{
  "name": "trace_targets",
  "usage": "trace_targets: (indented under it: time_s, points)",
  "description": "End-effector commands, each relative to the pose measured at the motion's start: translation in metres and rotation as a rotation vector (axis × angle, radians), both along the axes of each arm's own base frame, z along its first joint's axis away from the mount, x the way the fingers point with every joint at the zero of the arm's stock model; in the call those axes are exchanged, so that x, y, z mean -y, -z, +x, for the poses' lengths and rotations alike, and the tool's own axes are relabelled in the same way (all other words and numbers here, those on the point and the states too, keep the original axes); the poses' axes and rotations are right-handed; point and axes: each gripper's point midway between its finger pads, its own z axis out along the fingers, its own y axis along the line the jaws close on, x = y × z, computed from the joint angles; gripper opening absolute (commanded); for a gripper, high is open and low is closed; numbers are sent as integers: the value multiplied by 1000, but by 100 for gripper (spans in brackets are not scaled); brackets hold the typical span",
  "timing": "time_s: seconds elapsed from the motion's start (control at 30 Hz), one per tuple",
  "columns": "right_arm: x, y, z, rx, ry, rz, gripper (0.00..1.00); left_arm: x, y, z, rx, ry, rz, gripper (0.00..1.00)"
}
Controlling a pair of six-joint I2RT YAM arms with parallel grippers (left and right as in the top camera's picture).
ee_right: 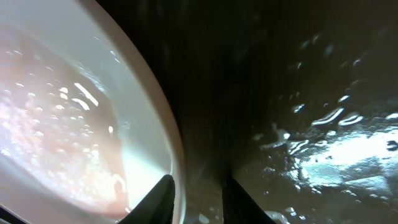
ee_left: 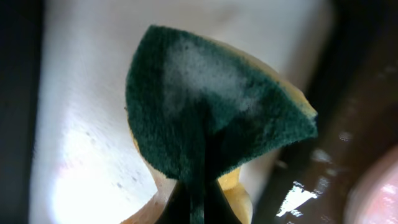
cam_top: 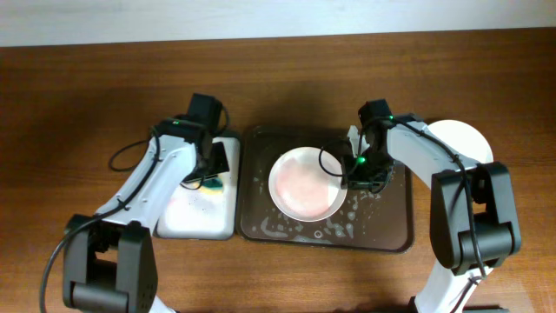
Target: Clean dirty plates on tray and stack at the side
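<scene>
A brown wooden surface carries the dark, foam-flecked tray. The right hand hangs low over the tray's right part with its fingers narrowly parted; the rim of the pink-smeared plate stands between them, close to one finger, and the rest of the plate spreads away to that hand's left. The left hand is clamped on a green-and-yellow sponge with a white tray under it, and a second plate lies off the dark tray, to the right hand's right.
</scene>
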Motion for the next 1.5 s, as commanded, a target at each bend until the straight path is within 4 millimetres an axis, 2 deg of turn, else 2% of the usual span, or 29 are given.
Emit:
trace_targets:
  time_s: [0.0,0.07,0.13,0.2,0.3,0.33,0.4,0.47,0.5,0.67,0.8,0.93,1.07,1.2,1.37,1.47]
  points:
    - [-3,10,-12,-13,-22,-7,24,-21,15,-1,9,12,15,0]
    - [-8,10,-9,5,-35,-4,15,-26,23,4,37,-4,8,0]
    - [-11,10,-2,37,-42,2,5,-17,30,9,70,42,-37,0]
    - [-13,10,5,66,-42,7,4,-3,35,12,93,105,-109,0]
    - [-14,0,17,107,-40,12,4,-2,41,10,99,111,-113,1]
    - [-14,-9,24,135,-40,10,4,-3,43,9,98,110,-110,6]
    - [-14,-25,34,187,-39,6,4,-4,45,6,90,110,-108,26]
    - [-3,-47,45,262,-32,-64,4,-6,48,3,82,107,-99,48]
    - [5,-60,50,302,-25,-112,4,-7,48,3,83,106,-92,52]
    - [43,-118,55,472,23,-306,4,-14,48,4,84,96,-49,59]
    - [77,-163,52,601,83,-488,4,-18,53,-15,7,95,-39,61]
    - [93,-185,48,660,95,-656,4,-19,54,-24,-31,94,-34,64]
    - [84,-199,45,716,43,-807,4,-20,55,-33,-66,94,-30,73]
    - [67,-218,41,801,10,-933,4,-21,56,-37,-84,93,-28,74]
    - [41,-235,36,895,-46,-1008,4,-21,56,-37,-84,93,-28,75]
    - [31,-236,34,914,-66,-998,4,-21,56,-37,-85,93,-28,76]
